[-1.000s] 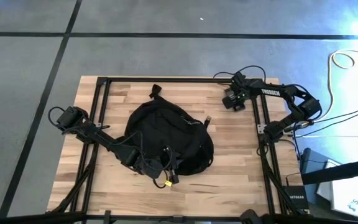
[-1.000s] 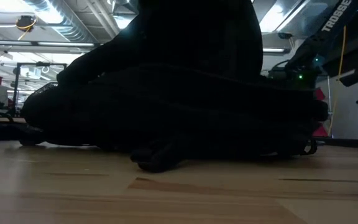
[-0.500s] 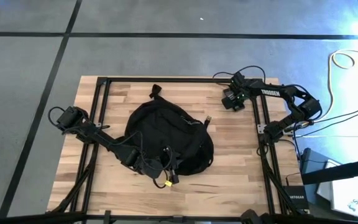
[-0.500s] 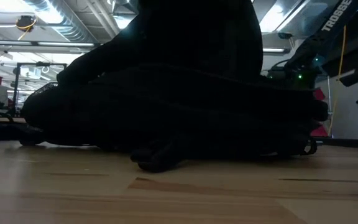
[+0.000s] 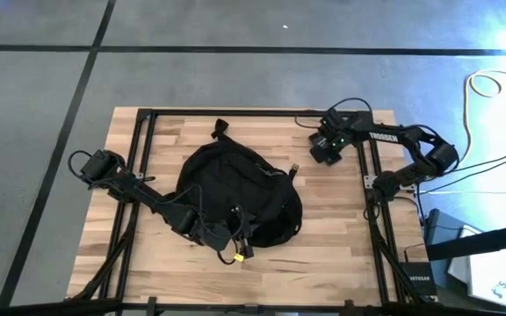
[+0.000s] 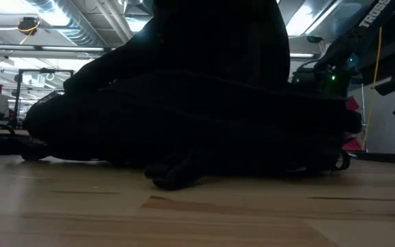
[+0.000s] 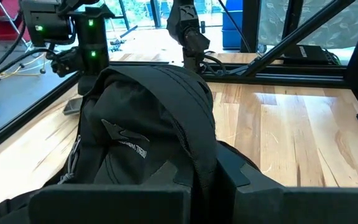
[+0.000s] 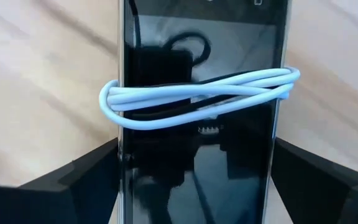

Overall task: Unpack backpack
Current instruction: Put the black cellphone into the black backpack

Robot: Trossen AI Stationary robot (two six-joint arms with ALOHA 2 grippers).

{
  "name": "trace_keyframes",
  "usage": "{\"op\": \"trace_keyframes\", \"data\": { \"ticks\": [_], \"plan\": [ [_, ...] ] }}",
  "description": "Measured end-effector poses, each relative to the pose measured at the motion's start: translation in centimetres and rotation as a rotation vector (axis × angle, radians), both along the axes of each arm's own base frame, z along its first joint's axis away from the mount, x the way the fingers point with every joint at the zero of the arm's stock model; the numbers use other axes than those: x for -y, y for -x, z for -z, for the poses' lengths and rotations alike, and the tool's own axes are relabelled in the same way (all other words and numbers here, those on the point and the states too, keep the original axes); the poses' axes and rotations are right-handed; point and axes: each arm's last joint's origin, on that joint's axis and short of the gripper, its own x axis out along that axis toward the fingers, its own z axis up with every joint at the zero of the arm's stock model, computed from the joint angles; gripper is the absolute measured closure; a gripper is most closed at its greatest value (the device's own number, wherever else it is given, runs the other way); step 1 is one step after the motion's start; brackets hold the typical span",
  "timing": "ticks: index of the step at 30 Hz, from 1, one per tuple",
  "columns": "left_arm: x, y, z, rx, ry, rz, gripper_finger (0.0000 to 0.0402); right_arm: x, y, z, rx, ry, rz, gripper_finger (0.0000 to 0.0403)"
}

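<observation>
The backpack lies flat near the middle of the wooden table, its top loop pointing to twelve o'clock. The left gripper sits at its six o'clock edge, fingers closed on the fabric. The right gripper, toward two o'clock, clamps a glossy black phone wound with a white cable. Bare boards ring the bag on all sides, widest at three o'clock; grey floor surrounds the table. Since a second ago the right gripper has shifted slightly toward the bag; the backpack has stayed put.
</observation>
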Motion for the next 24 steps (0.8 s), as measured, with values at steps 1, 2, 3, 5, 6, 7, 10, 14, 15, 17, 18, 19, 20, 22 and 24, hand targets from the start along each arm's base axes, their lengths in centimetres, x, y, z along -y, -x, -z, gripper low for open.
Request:
{"op": "trace_keyframes", "data": {
  "ticks": [1,2,3,5,6,7,10,14,15,17,18,19,20,22,24],
  "plan": [
    [0.0,0.0,0.0,0.000,0.001,0.002,0.0396,-0.3,-0.1,-0.4,0.011,0.012,-0.011,0.0060],
    [0.0,0.0,0.0,-0.001,0.002,0.003,0.0396,-0.6,-0.3,-0.8,0.024,0.024,-0.024,0.0056],
    [0.0,0.0,0.0,-0.001,0.003,0.004,0.0396,-0.9,-0.5,-1.1,0.033,0.032,-0.035,0.0054],
    [0.0,0.0,0.0,0.000,0.005,0.004,0.0396,-1.8,-0.9,-1.8,0.045,0.043,-0.067,0.0053],
    [0.0,0.0,0.0,0.000,0.005,0.004,0.0396,-2.3,-1.0,-2.2,0.053,0.046,-0.079,0.0054],
    [0.0,0.0,0.0,0.000,0.006,0.004,0.0396,-2.8,-1.1,-2.6,0.062,0.051,-0.093,0.0057],
    [0.0,0.0,0.0,0.000,0.006,0.005,0.0396,-4.7,-1.3,-3.8,0.078,0.051,-0.127,0.0065],
    [0.0,0.0,0.0,0.001,0.011,0.004,0.0396,-7.7,-1.1,-5.4,0.100,0.045,-0.181,0.0064],
    [0.0,0.0,0.0,0.001,0.011,0.004,0.0396,-8.5,-1.1,-5.7,0.112,0.039,-0.200,0.0062],
    [0.0,0.0,0.0,0.001,0.011,0.004,0.0396,-10.3,-1.1,-6.4,0.156,0.032,-0.264,0.0062],
    [0.0,0.0,0.0,0.001,0.011,0.004,0.0396,-11.3,-1.2,-6.7,0.188,0.020,-0.295,0.0062],
    [0.0,0.0,0.0,0.001,0.011,0.004,0.0396,-12.2,-1.3,-6.8,0.223,0.004,-0.323,0.0062],
    [0.0,0.0,0.0,0.001,0.011,0.004,0.0396,-13.2,-1.5,-7.0,0.254,-0.019,-0.354,0.0062],
    [-0.1,-0.1,0.0,0.001,0.012,0.003,0.0396,-15.1,-1.9,-7.1,0.296,-0.082,-0.427,0.0062],
    [-0.2,-0.1,0.0,0.002,0.016,0.000,0.0396,-17.0,-2.5,-7.1,0.332,-0.116,-0.500,0.0062]
  ]
}}
